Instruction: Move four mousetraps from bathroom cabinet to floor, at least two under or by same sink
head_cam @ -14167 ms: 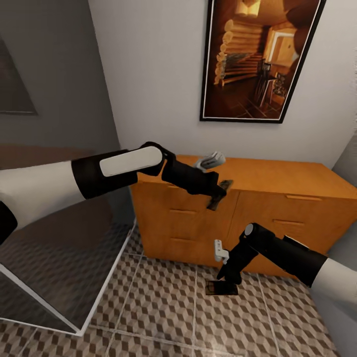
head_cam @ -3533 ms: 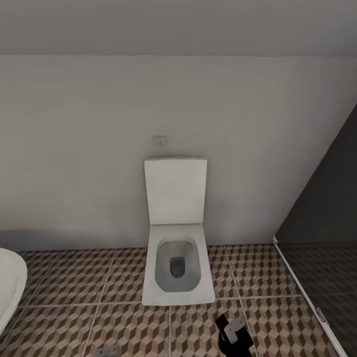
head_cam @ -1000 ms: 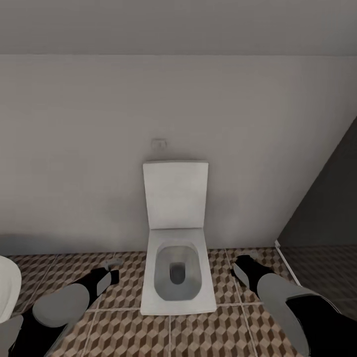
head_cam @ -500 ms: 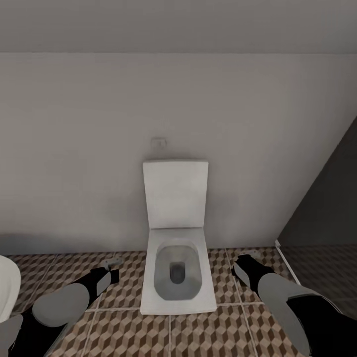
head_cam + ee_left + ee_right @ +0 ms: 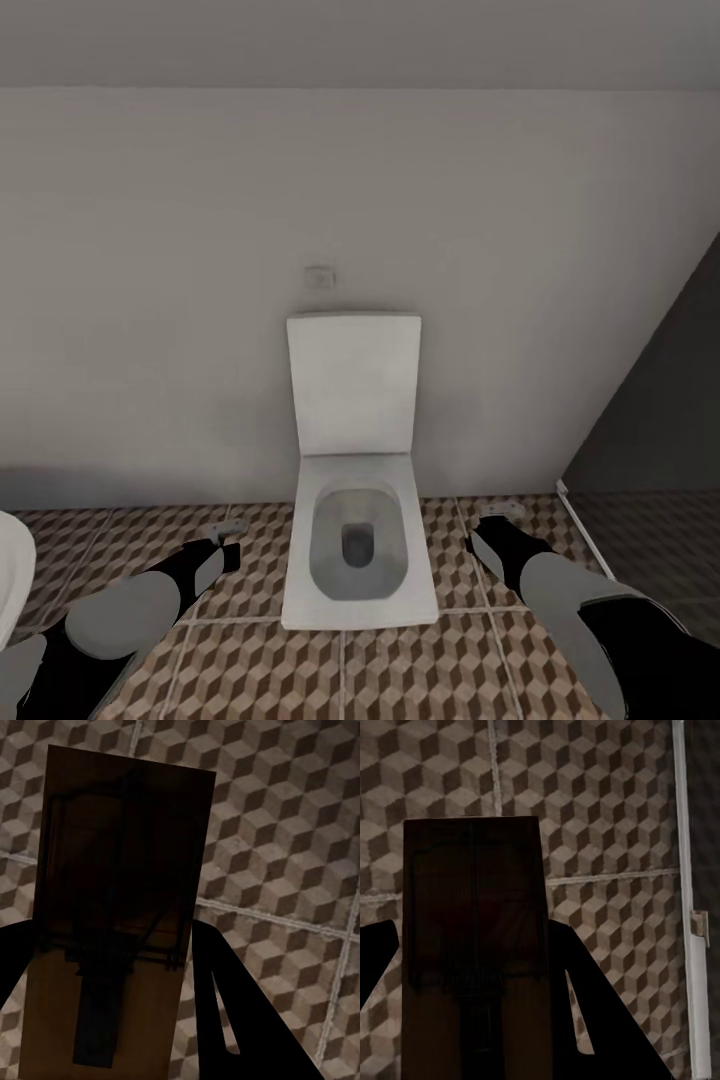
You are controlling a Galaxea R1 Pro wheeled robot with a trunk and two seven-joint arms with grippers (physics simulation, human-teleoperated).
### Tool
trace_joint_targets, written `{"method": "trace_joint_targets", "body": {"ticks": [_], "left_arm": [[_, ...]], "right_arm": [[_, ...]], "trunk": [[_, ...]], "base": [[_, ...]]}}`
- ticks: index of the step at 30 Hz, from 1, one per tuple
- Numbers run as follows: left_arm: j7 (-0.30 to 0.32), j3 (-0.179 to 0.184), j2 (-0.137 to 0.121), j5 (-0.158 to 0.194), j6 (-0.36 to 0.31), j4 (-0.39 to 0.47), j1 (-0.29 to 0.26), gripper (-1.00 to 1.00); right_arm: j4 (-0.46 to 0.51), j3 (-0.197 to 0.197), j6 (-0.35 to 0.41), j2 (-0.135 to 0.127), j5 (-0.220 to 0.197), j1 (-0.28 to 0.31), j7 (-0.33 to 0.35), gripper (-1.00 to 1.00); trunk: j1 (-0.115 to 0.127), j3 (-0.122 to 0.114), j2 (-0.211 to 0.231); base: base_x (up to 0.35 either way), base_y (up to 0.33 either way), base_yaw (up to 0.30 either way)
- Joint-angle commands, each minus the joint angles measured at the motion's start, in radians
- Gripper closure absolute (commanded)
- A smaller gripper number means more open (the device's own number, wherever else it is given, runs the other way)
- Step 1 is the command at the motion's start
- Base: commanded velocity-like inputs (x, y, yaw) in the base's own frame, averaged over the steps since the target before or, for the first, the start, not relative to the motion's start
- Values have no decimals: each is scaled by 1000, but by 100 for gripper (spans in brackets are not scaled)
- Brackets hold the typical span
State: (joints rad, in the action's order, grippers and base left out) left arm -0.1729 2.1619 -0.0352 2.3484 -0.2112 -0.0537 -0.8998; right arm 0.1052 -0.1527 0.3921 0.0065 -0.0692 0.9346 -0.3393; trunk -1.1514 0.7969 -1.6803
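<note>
Beside the toilet (image 5: 360,545) | view tilts slightly since half a second ago | left hand (image 5: 112,967), right hand (image 5: 472,967) each grip a mousetrap (image 5: 120,907) | sink at left edge

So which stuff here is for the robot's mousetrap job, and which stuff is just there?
For the job:
- mousetrap in the left gripper
- mousetrap in the right gripper
- bathroom floor, where they must go

Just there:
- toilet
- its raised lid
- small wall plate above it
- white wall
- dark panel on the right
</note>
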Motion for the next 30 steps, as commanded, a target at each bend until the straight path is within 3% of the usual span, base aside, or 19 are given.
{"method": "trace_joint_targets", "body": {"ticks": [1,30], "left_arm": [[-2,9,0,8,-5,0,-1,100],[0,7,1,8,1,0,-1,100]], "right_arm": [[2,-8,-1,1,-7,0,-4,100],[-2,-11,-15,2,-4,-4,-4,100]], "trunk": [[-4,4,-8],[-115,95,-211]], "base": [[0,0,0],[0,0,0]]}}
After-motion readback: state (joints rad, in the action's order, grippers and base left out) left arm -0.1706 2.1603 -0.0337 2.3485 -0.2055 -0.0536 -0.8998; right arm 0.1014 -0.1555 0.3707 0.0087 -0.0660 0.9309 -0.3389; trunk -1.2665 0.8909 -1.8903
